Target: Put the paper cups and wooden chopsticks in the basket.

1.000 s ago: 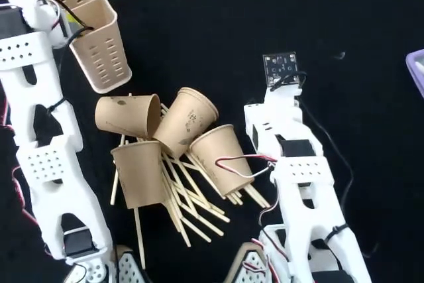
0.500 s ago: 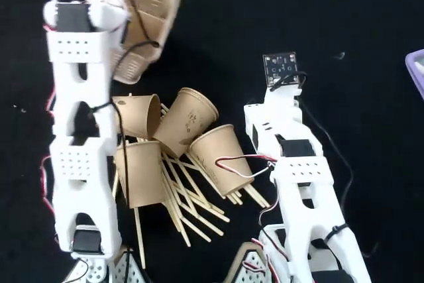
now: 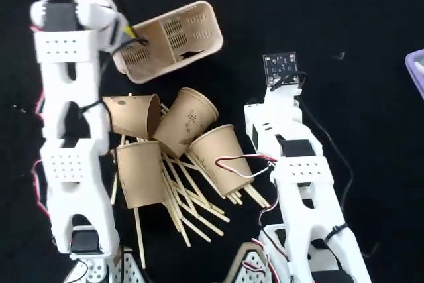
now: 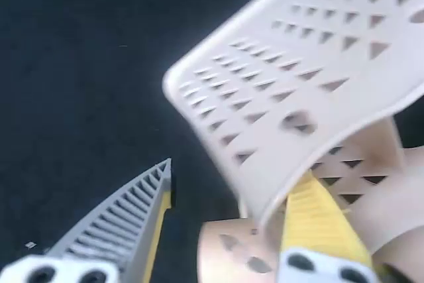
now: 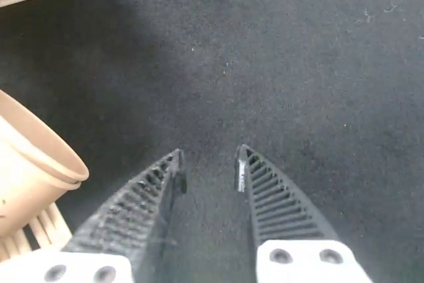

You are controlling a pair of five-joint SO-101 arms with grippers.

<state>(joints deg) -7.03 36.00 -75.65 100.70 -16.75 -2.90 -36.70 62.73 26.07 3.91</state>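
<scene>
The beige perforated basket (image 3: 169, 41) hangs tilted on its side above the back of the cup pile. My left gripper (image 4: 232, 170) is wide open across its rim, the yellow finger (image 4: 318, 223) inside the basket (image 4: 298, 91) and the grey finger (image 4: 126, 223) outside. Several paper cups (image 3: 185, 122) lie tipped over in a heap on the black table, on top of scattered wooden chopsticks (image 3: 192, 207). My right gripper (image 5: 209, 160) is open over bare cloth with nothing between its fingers, just beside one cup (image 5: 33, 164) and chopstick ends (image 5: 40, 233).
A purple object (image 3: 417, 71) sits at the table's right edge. My right arm (image 3: 291, 157) stands right of the pile, its red and white cable lying across one cup. Bare black cloth (image 3: 358, 31) spreads over the back right.
My left arm has swung from the far left toward the pile, carrying the basket rightward. The basket has turned from hanging downward to lying sideways. The right arm, cups and chopsticks have not moved.
</scene>
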